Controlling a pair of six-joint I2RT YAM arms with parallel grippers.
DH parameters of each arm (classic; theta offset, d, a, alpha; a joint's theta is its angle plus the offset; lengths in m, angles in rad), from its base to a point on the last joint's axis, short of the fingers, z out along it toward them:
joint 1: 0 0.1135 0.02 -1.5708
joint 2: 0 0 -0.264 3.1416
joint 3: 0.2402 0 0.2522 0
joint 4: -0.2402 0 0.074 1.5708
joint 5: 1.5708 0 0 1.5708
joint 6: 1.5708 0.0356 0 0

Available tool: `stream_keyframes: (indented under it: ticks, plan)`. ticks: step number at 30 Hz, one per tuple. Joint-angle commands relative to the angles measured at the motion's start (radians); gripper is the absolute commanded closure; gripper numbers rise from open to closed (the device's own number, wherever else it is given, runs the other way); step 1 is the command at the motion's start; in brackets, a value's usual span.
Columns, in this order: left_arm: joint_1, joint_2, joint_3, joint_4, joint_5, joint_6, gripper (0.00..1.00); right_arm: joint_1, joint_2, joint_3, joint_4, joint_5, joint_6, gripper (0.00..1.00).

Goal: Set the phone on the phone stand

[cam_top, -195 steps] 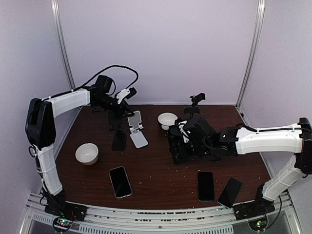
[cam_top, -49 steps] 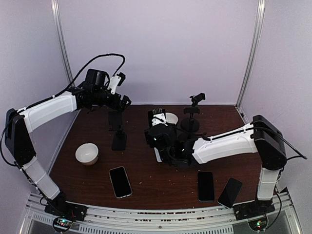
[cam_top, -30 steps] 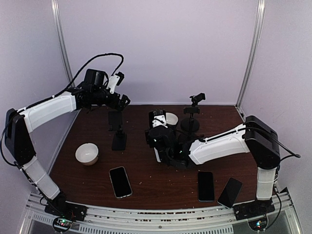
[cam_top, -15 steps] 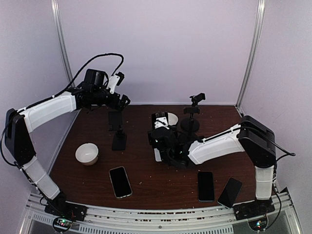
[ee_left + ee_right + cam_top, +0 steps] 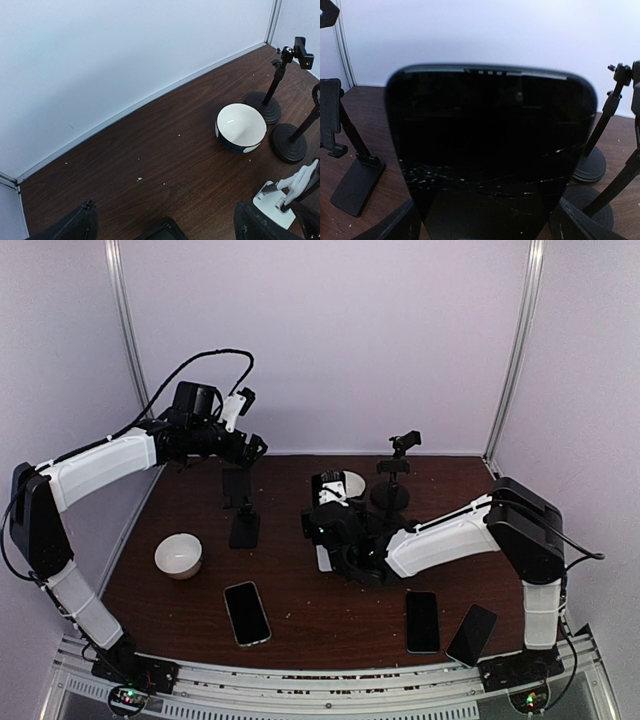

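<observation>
**Phone held upright in the right pincer**

Right wrist view: the phone, black with cracked glass low down, filled the middle of the frame. The right pincer's fingers were closed against its lower side edges. The black folding stand stood off to one side, with a strip of bare surface between it and the phone's edge. On the side of the phone away from the black folding stand, two pole stands crowded close to the other finger.

Top external view: the right arm reached across to mid-surface, carrying the phone to the right of the black folding stand and apart from it. A corner of the white phone stand showed under the pincer. Whether the phone rested on it could not be told. The left pincer hovered above and behind the black folding stand. The near bowl sat left of the black folding stand and a spare phone lay in front of it, with bare wood around each.

Left wrist view: the left pincer's fingers were spread wide with nothing held. The top of the black folding stand showed at the frame's bottom edge between them. Beyond it lay open wood up to the back wall, then the far bowl beside the pole stands.
</observation>
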Motion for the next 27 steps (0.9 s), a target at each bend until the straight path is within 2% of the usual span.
stream_keyframes:
  ticks: [1, 3, 9, 16, 19, 27]
  plan:
    - [0.01, -0.006, 0.002, 0.036, 0.019, 0.01, 0.02, -0.003, 0.004, 0.008, -0.094, -0.007, 0.075, 0.03]
    - [0.01, -0.006, -0.001, 0.038, 0.021, 0.01, 0.02, -0.004, -0.002, 0.008, -0.114, 0.007, 0.085, 0.0]
    - [0.01, -0.009, -0.01, 0.041, 0.035, 0.01, 0.02, -0.002, -0.03, -0.001, -0.106, 0.011, 0.078, 0.0]
    - [0.009, -0.016, -0.015, 0.045, 0.044, 0.012, 0.02, 0.013, -0.083, -0.007, -0.192, 0.011, 0.09, 0.0]
    - [0.009, -0.021, -0.015, 0.043, 0.041, 0.016, 0.02, 0.028, -0.144, -0.014, -0.283, -0.032, 0.08, 0.0]
    - [0.009, -0.048, -0.059, 0.102, 0.008, 0.013, 0.02, 0.046, -0.361, -0.07, -0.672, -0.148, 0.094, 0.0]
